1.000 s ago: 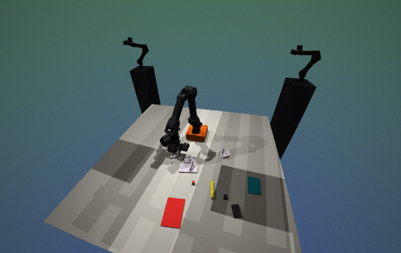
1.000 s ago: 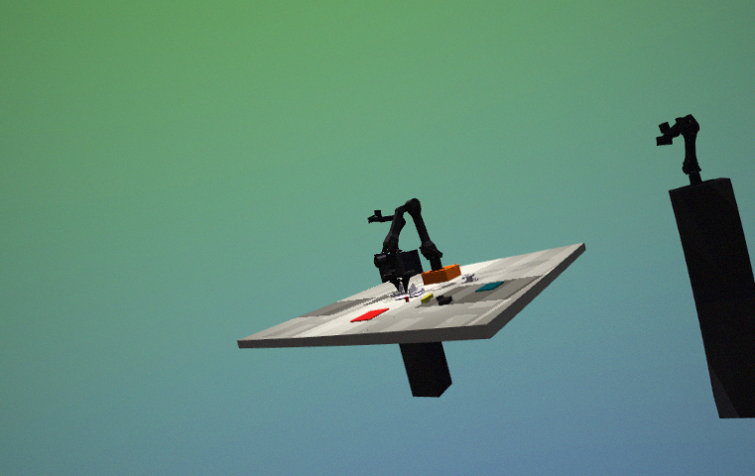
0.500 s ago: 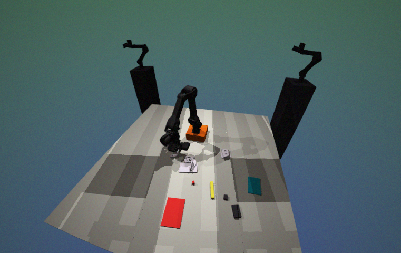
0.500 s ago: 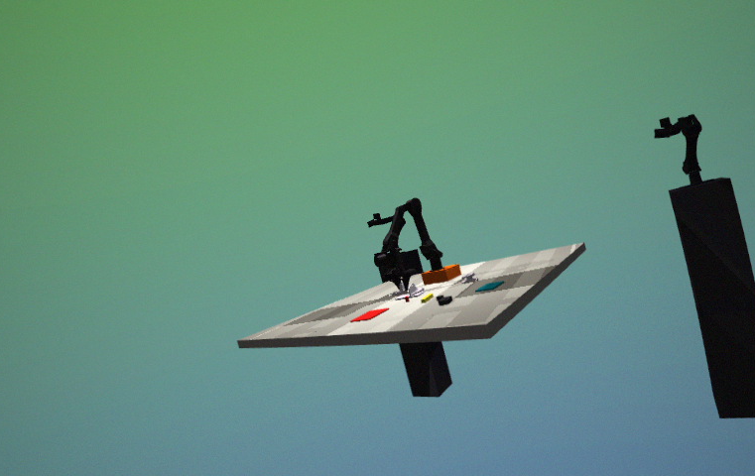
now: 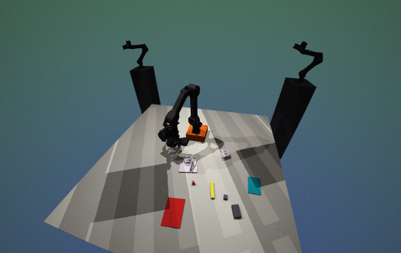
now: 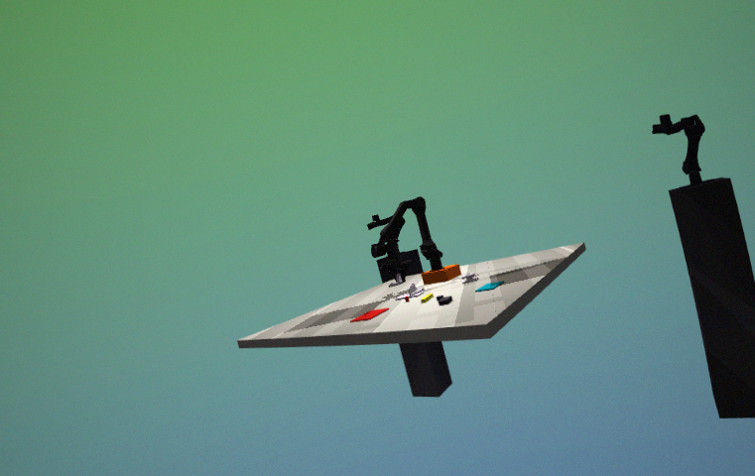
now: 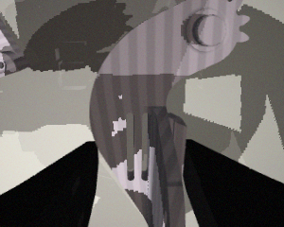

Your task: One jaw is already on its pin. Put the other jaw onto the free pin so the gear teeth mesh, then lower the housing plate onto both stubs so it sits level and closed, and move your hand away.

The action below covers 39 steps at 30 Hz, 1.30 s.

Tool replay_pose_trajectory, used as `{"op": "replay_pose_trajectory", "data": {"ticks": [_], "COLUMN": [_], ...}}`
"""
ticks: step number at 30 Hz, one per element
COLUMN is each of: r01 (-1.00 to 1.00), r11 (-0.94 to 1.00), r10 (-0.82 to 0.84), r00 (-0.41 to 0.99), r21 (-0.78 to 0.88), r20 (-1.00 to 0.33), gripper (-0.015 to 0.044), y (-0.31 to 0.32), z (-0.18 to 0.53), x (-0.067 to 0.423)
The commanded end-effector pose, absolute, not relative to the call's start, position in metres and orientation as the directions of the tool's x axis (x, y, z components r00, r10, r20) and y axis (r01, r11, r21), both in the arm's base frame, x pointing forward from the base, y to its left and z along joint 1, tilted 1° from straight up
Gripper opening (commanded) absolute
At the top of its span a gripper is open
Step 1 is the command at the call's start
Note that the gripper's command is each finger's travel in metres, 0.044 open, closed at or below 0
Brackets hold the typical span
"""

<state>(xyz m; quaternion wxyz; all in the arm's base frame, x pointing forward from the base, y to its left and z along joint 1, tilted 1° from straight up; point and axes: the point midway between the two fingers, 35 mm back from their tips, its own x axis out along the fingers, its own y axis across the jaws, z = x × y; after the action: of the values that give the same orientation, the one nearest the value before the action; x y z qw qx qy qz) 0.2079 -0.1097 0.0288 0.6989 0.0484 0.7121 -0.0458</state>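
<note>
My gripper [image 5: 175,146] [image 6: 398,276] [image 7: 140,150] is shut on the loose jaw, with a black finger on each side of its raised grip in the wrist view. This pale lilac jaw [image 5: 173,151] [image 7: 133,61] is curved, with a round hole and gear teeth at its upper right end in the wrist view. Whether it touches the table cannot be told. The base plate [image 5: 182,169] lies just beside it, with the other jaw [image 5: 192,165] on it. The pins are too small to make out. The housing plate [image 5: 225,154] [image 6: 469,277] lies apart, to the right.
The orange arm base [image 5: 196,136] [image 6: 440,275] stands behind. In front are a red cube [image 5: 193,182], a yellow bar [image 5: 212,190], a small dark cube [image 5: 225,197], a dark block [image 5: 236,211], a red mat [image 5: 173,213] and a teal mat [image 5: 254,185].
</note>
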Motion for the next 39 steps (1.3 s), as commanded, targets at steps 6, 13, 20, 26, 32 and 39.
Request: {"op": "replay_pose_trajectory", "data": {"ticks": [6, 13, 20, 26, 32, 39], "r01": [0.128, 0.132, 0.315, 0.477, 0.625, 0.772], "r11": [0.992, 0.991, 0.949, 0.879, 0.781, 0.635], "r10": [0.000, 0.000, 0.001, 0.001, 0.002, 0.003], "r00": [-0.004, -0.004, -0.004, -0.004, -0.003, -0.003], "r21": [0.000, 0.000, 0.000, 0.000, -0.001, -0.001], "r20": [-1.000, -1.000, -1.000, -1.000, -1.000, -1.000], "gripper": [0.0134, 0.0134, 0.0134, 0.0134, 0.0134, 0.0134], "y": [-0.110, -0.110, -0.102, -0.094, -0.087, -0.078], "z": [0.055, 0.055, 0.055, 0.055, 0.055, 0.055], "x": [0.209, 0.209, 0.212, 0.214, 0.216, 0.218]}}
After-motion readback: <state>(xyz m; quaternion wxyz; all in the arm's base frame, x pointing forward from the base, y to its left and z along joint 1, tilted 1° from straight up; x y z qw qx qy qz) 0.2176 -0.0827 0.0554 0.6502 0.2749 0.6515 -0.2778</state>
